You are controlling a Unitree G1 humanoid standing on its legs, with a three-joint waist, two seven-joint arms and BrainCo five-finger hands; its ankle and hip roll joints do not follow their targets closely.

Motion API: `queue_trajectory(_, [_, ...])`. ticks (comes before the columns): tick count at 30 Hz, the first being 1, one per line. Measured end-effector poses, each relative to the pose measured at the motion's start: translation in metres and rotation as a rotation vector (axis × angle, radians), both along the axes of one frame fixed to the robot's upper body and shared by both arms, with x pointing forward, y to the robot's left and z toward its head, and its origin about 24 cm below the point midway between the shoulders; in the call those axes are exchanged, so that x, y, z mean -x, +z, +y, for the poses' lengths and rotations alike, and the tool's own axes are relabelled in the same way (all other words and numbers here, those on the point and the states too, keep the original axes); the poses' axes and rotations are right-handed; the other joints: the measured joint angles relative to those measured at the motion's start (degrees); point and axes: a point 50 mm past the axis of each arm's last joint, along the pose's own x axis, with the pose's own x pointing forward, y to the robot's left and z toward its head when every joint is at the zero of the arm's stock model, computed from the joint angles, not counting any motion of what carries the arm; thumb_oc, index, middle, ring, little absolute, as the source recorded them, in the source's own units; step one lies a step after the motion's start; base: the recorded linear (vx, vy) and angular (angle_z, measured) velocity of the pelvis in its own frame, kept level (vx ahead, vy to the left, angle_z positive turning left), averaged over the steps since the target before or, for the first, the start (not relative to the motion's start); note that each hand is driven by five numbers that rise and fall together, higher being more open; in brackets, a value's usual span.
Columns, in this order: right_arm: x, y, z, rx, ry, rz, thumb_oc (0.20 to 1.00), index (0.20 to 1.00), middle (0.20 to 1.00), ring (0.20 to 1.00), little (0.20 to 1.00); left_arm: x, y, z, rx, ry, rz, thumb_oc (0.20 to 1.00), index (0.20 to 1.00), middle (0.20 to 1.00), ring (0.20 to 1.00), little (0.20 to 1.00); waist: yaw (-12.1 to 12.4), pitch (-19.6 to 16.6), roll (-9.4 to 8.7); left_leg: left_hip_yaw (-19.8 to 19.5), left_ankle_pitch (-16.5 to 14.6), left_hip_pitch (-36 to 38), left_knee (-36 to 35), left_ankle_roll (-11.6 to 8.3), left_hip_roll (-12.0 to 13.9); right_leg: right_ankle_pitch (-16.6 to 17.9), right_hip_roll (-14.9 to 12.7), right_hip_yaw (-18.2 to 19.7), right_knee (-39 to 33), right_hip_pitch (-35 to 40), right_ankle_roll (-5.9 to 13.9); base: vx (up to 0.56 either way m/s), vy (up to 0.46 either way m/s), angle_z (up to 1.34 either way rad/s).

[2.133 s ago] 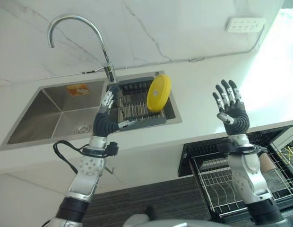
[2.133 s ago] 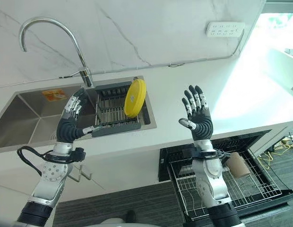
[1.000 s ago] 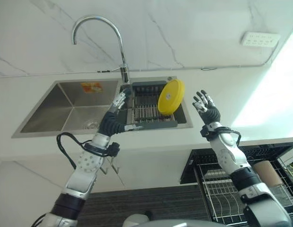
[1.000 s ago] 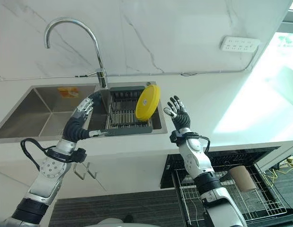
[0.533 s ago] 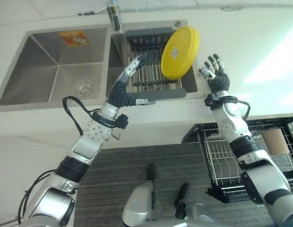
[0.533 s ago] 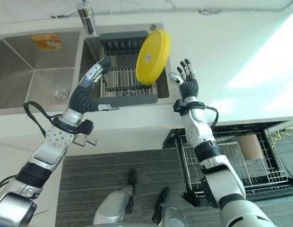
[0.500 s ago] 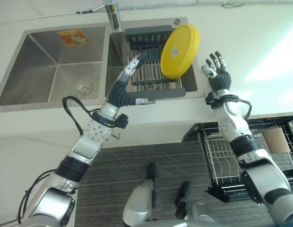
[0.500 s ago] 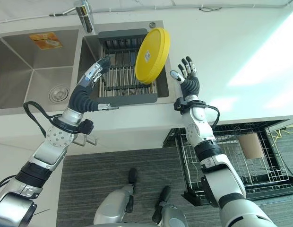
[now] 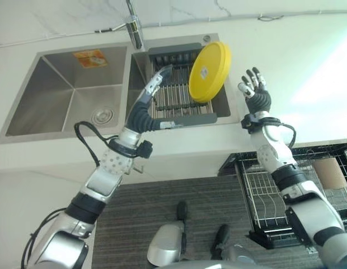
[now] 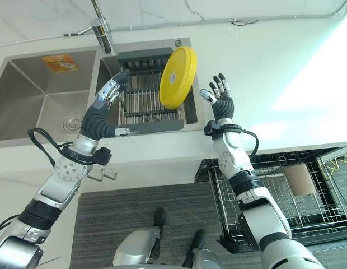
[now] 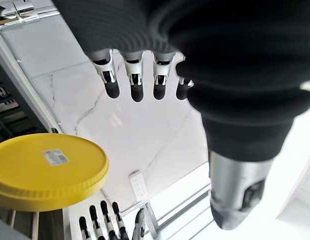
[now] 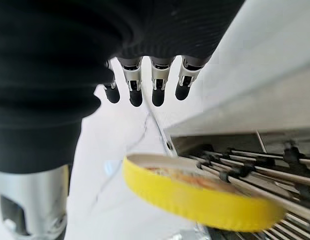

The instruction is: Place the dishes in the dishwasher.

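A yellow plate [image 9: 209, 73] stands on edge in the dark dish rack [image 9: 179, 100] set in the right basin of the sink. The plate [image 11: 45, 170] also shows past my left hand's straight fingers [image 11: 136, 80] in the left wrist view. My left hand [image 9: 144, 109] hovers open over the rack's left part, a little left of the plate. My right hand [image 9: 255, 96] is open over the white counter, just right of the plate and apart from it. In the right wrist view the plate [image 12: 195, 197] lies close beyond the fingertips [image 12: 157, 85].
The steel left basin [image 9: 61, 95] with its drain lies to the left, the tap [image 9: 133, 28] behind the rack. An open dishwasher with a pulled-out wire rack [image 9: 268, 196] sits below the counter at right, a brown cup [image 9: 330, 172] in it. White counter [image 9: 296, 61] stretches right.
The camera view shifted slightly. My right hand has drawn a bit closer to the plate's right edge; my left hand has shifted over the rack toward the plate. The plate has not moved.
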Motion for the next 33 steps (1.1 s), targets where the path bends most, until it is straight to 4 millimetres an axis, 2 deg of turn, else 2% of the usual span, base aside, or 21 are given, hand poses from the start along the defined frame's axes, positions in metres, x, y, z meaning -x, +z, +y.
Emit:
queue_trajectory(4, [-0.001, 0.0, 0.001, 0.04, 0.003, 0.008, 1.0, 1.0, 1.0, 1.0, 1.0, 0.0, -0.003, -0.002, -0.017, -0.014, 0.024, 1.0, 1.0, 1.0, 1.0, 1.0, 0.9, -0.8, -0.05, 0.0, -0.4, 1.3, 0.0, 0.04, -0.1, -0.1, 0.1, 0.0, -0.6, 1.6, 0.08, 0.12, -0.027, 0.0])
queue_trajectory(11, [-0.003, -0.003, -0.003, 0.058, -0.006, 0.049, 1.0, 1.0, 1.0, 1.0, 1.0, -0.001, -0.007, 0.0, -0.064, -0.022, 0.055, 1.0, 1.0, 1.0, 1.0, 1.0, 2.0, -2.3, -2.19, -0.5, -0.4, 2.7, 0.0, -0.03, 0.0, -0.1, 0.3, -0.2, -0.6, 3.2, 0.13, 0.09, -0.037, 0.03])
queue_trajectory(15, [-0.005, -0.011, -0.008, 0.043, -0.021, 0.089, 1.0, 1.0, 1.0, 1.0, 1.0, 0.0, -0.008, 0.002, -0.078, -0.022, 0.059, 1.0, 1.0, 1.0, 1.0, 1.0, 2.4, -2.9, -3.25, -1.0, -0.5, 2.8, 0.0, -0.23, -0.1, -0.1, 0.2, -0.7, -0.6, 3.5, 0.18, 0.06, 0.006, 0.07])
queue_trajectory(24, [-0.007, -0.029, -0.017, -0.028, -0.044, 0.182, 1.0, 1.0, 1.0, 1.0, 1.0, 0.001, -0.014, 0.008, -0.111, -0.013, 0.103, 1.0, 1.0, 1.0, 1.0, 1.0, 2.9, -3.1, -3.49, -1.8, -0.5, 3.5, 0.0, -0.18, -0.5, 0.0, -0.1, -1.5, -0.6, 4.7, 0.38, 0.05, 0.019, 0.05])
queue_trajectory(33, [-0.007, -0.038, -0.023, -0.05, -0.07, 0.22, 1.0, 1.0, 1.0, 1.0, 1.0, 0.001, -0.015, 0.008, -0.111, -0.011, 0.111, 1.0, 1.0, 1.0, 1.0, 1.0, 2.6, -3.0, -3.24, -1.9, -0.5, 4.3, 0.0, -0.19, -0.5, 0.0, -0.1, -1.5, -0.6, 5.5, 0.4, 0.0, 0.0, 0.0])
